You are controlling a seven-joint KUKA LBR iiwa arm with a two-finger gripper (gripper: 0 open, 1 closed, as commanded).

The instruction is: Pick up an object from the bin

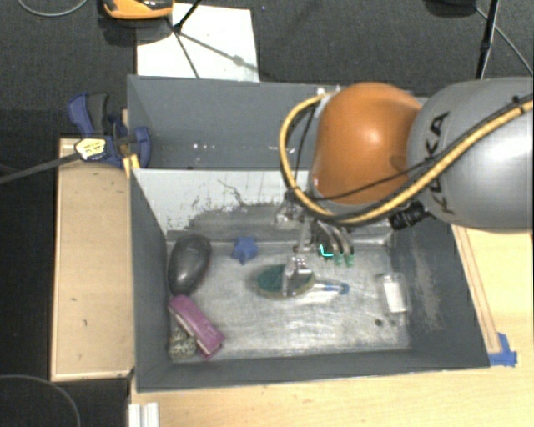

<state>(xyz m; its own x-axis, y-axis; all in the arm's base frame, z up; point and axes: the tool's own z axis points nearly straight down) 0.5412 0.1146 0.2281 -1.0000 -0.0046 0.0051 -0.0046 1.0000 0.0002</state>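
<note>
Dark, speckled floor covering (pixel 33 75) at left and across top, carpet-like in texture. White sheet (pixel 229 29) lying flat on it, just behind back wall of bin (pixel 209 108), upper edge cut off by frame. Thin black cables (pixel 213 48) slanting across sheet. Orange-and-black object (pixel 138 7) at top edge, beside sheet's upper left corner, mostly out of frame. Black cable (pixel 42 169) running over floor from left edge toward bin's left rim. Another dark cable (pixel 488 37) at upper right, steeply slanted. Lighting even and diffuse; shadows soft.
</note>
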